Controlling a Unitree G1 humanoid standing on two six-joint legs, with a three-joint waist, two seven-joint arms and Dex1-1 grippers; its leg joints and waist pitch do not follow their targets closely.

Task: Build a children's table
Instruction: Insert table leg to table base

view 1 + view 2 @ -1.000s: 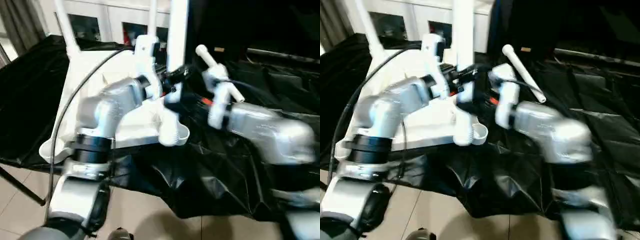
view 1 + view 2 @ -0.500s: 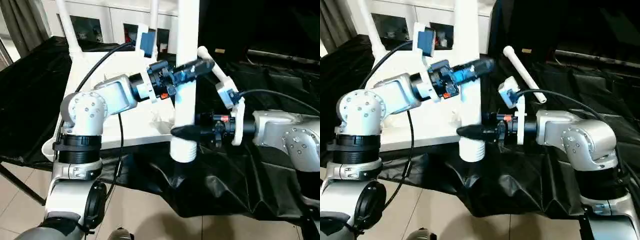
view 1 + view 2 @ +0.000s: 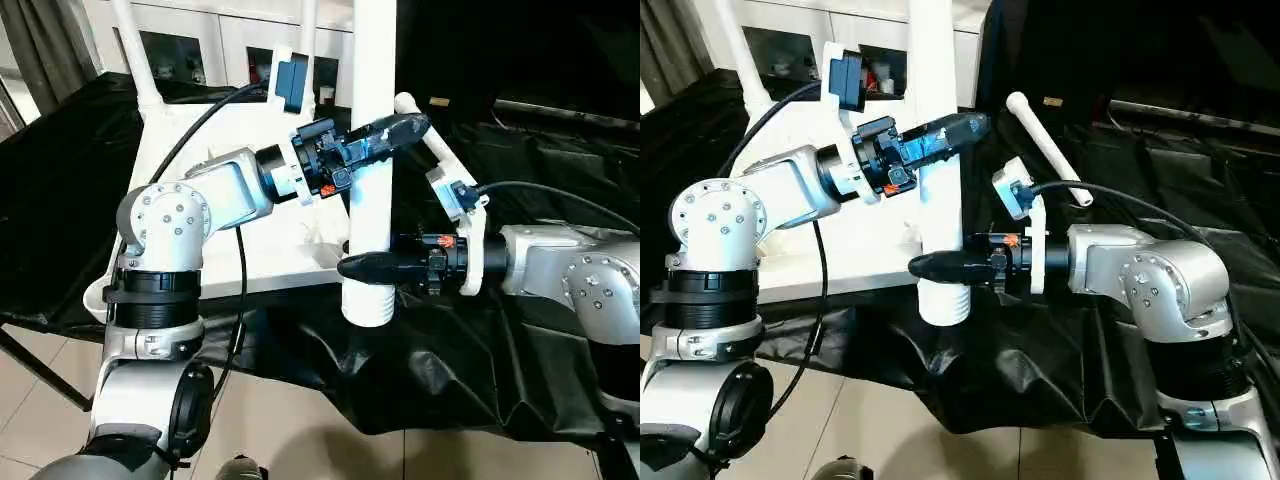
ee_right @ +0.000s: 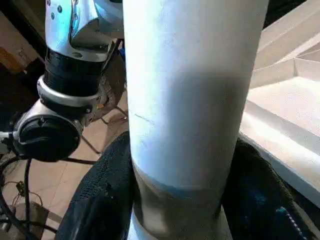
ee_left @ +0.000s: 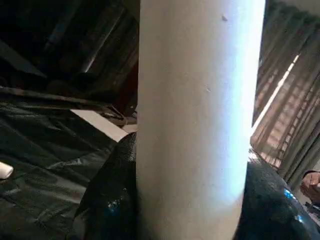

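A white tubular table leg (image 3: 371, 200) stands upright in the air, its threaded end (image 3: 367, 306) pointing down just off the near right corner of the tabletop. My left gripper (image 3: 388, 132) is shut on its middle; black fingers (image 5: 107, 200) flank the tube. My right gripper (image 3: 362, 266) is shut on it lower down, with fingers (image 4: 100, 200) on both sides. The white tabletop (image 3: 290, 255) lies underside up on the black-covered table. Two legs (image 3: 135, 50) (image 3: 305, 30) stand at its far corners. A further leg (image 3: 1045, 145) lies on the black cloth.
Black plastic sheeting (image 3: 450, 360) covers the work table and hangs over its near edge. A white glass-door cabinet (image 3: 190, 40) stands behind. Tiled floor (image 3: 40, 420) shows at the lower left. A black cable (image 3: 240, 290) loops from my left arm.
A second ago the picture was blurred and both arms were moving around the leg. Since half a second ago the leg and both grippers have barely shifted.
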